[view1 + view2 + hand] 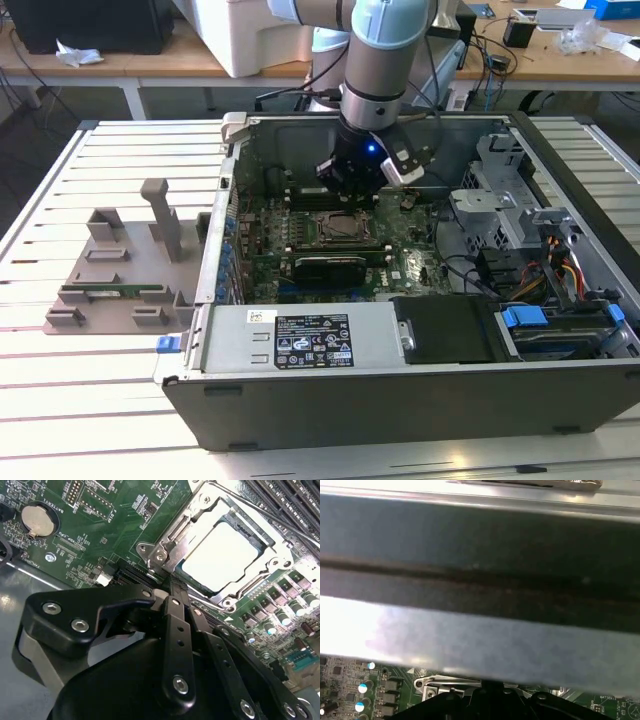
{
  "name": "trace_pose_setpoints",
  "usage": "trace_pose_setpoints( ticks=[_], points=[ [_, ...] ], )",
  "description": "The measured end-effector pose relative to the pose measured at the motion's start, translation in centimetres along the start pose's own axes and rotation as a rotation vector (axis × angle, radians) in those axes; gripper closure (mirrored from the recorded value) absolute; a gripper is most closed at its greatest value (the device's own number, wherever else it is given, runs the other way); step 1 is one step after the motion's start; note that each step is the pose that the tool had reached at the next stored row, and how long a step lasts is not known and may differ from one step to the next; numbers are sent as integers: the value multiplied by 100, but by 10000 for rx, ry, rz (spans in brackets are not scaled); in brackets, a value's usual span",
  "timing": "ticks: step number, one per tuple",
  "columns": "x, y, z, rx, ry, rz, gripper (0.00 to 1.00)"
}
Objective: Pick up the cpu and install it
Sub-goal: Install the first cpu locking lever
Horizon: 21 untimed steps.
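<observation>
The cpu point(220, 555) sits flat in the motherboard's socket, its pale metal top showing inside the silver socket frame point(172, 537). In the second wrist view the end effector point(172, 592) hangs just beside that frame, at the side of the socket nearer the camera, so the chip lies straight ahead of the fingertips and slightly beyond them. The fingers point(177, 630) look drawn close together with nothing visible between them; I judge the end effector clenched and empty, with the cpu apart from it and resting on its own in the socket.

In the exterior view the arm point(385, 60) reaches down into the open computer case point(400, 400), which lies on the slatted desk point(110, 170). The end effector point(350, 180) hovers over the motherboard point(300, 255), just past the far edge of the socket frame point(335, 228) as that camera sees it. The socket is square, so there is no long axis to speak of; its edges run in line with the case walls.

A grey parts tray point(120, 270) stands on the desk well off toward the exterior view's left, with a long green memory stick point(115, 292) lying in one of its slots.

In the first wrist view a dark case wall point(480, 555) stands close, with a strip of motherboard point(365, 685) beneath it.
</observation>
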<state>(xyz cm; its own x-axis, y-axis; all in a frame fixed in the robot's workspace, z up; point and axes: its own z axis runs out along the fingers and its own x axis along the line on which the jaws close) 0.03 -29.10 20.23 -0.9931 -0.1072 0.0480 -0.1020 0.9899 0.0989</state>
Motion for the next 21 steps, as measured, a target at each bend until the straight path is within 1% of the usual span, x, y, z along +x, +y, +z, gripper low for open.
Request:
trace_pose_setpoints(
  ticks=[2, 3, 4, 5, 7, 8, 9, 10, 14, 21],
  points=[
    [4, -9, -3, 2, -4, 2, 89],
    [9, -9, -17, 11, -15, 2, 89],
    [18, -5, -47, 7, -44, -2, 89],
    [18, -5, -48, 26, -49, -4, 89],
    [18, -10, -18, 203, -22, 9, 89],
    [17, -12, -7, 215, -7, 10, 89],
    [13, -12, 7, 213, 14, 15, 89],
    [11, -12, 12, 209, 16, 13, 89],
    [12, -30, 12, 205, 11, 14, 89],
    [12, -26, 11, 212, 14, 15, 89]
  ],
)
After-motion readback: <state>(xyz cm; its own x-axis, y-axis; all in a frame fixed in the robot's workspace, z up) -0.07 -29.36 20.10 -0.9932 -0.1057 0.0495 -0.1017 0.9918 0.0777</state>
